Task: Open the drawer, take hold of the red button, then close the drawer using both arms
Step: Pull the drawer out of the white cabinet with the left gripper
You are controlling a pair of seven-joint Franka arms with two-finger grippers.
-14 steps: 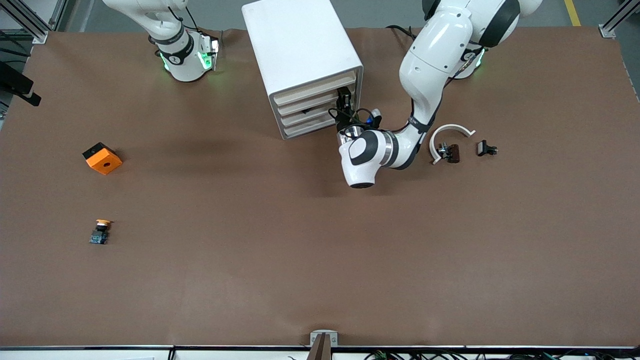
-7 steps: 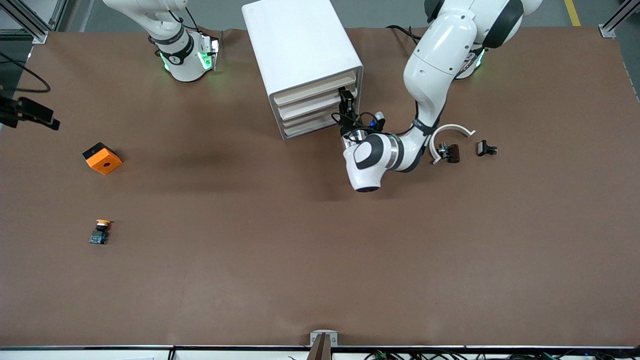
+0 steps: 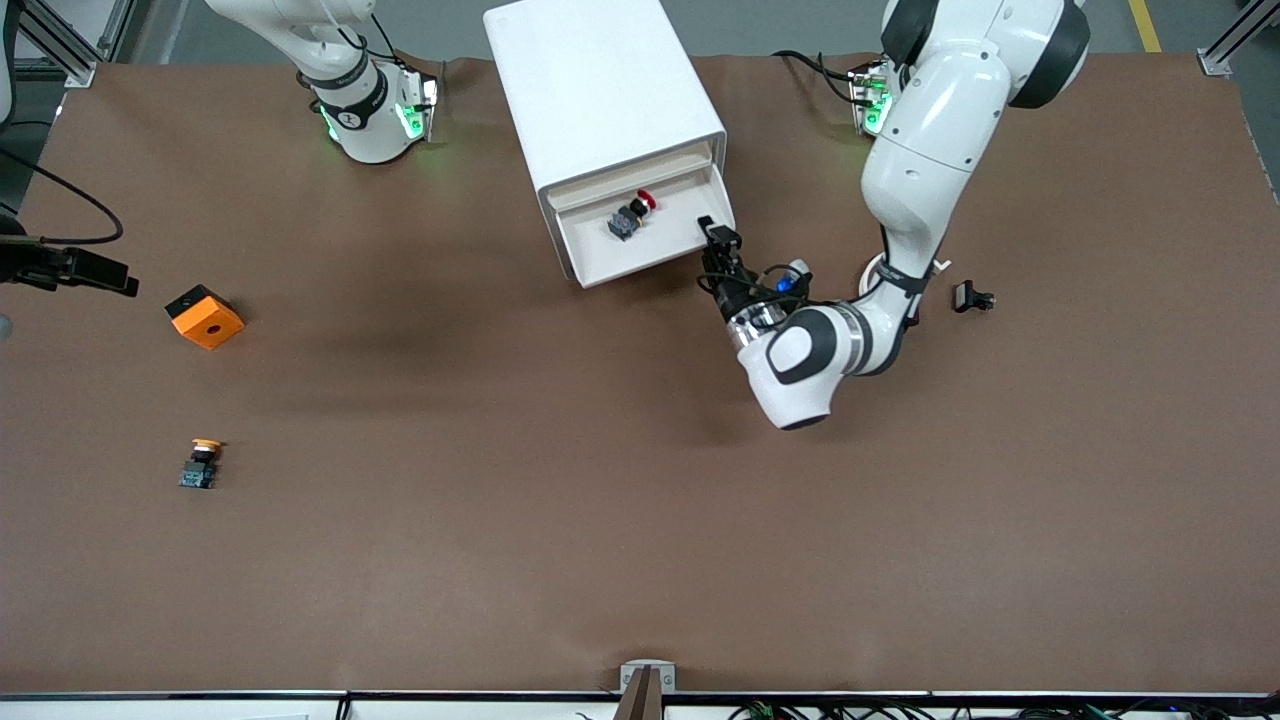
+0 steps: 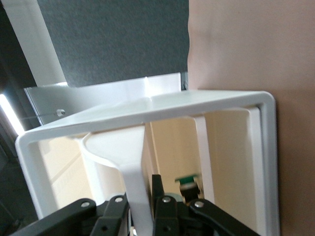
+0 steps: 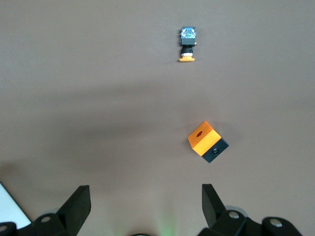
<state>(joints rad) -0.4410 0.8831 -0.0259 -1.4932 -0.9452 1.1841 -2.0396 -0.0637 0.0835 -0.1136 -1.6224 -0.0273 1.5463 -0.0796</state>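
The brown counter is filling the front view, with the left arm bending down from the top edge toward the white cabinet at top centre. The right arm is moving lower, its base at the top edge. The drawer is standing well out of the cabinet – the opening step is looking nearly done. The left end effector is clamping the drawer's front edge at its corner. The right end effector is hanging with fingers spread above an orange cube and an orange-capped button. The button is lying in the drawer – just above centre. Next, the right arm is likely needing to cross over and pinch it.
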